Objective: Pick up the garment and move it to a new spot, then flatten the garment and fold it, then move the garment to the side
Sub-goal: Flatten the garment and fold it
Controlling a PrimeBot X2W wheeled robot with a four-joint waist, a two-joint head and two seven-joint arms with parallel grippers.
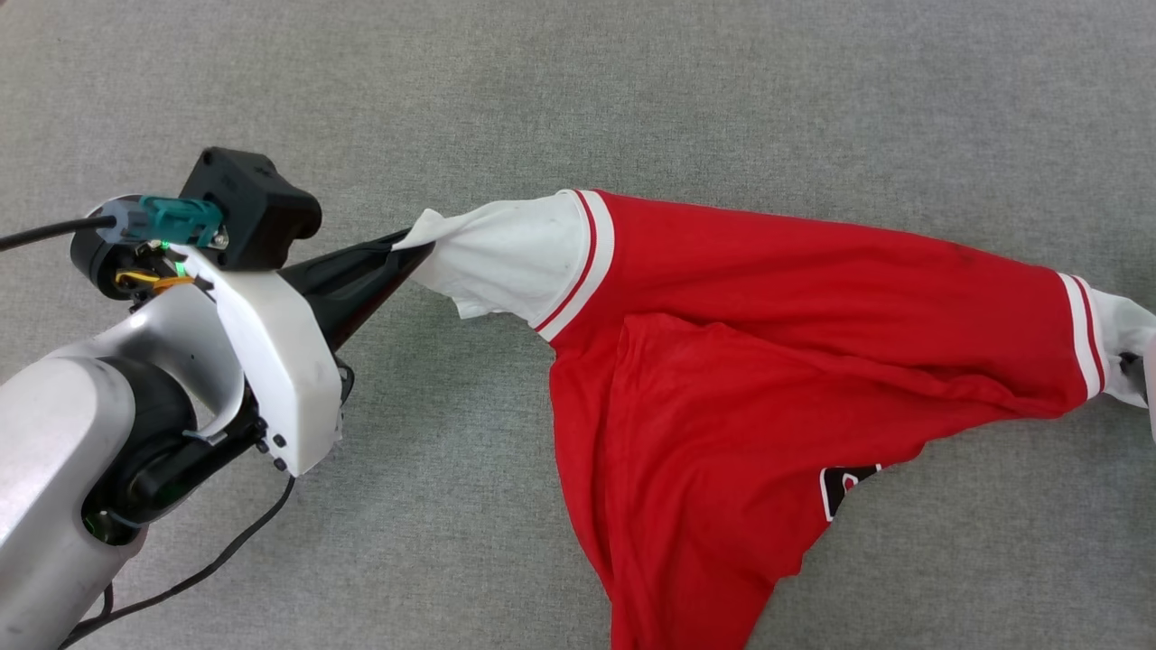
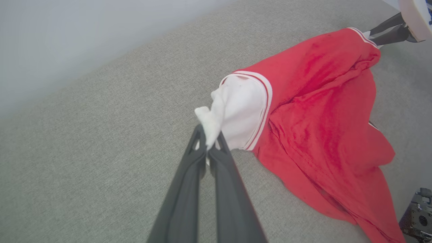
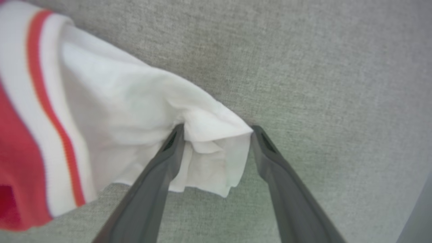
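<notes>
Currently the left gripper (image 2: 207, 141) is closed, its fingertips pinching one white sleeve (image 2: 236, 111) of the garment (image 1: 768, 316). The right gripper (image 3: 217, 133) stands fully spread, the other sleeve (image 3: 135, 111) lying unpinched between its fingers. Flattening appears in hand; next, the right fingers probably must close on that sleeve.

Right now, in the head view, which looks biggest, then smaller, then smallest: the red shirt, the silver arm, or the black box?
1. Red shirt: biggest.
2. Silver arm: looks big partly because it is near the camera.
3. Black box: smallest.
</notes>
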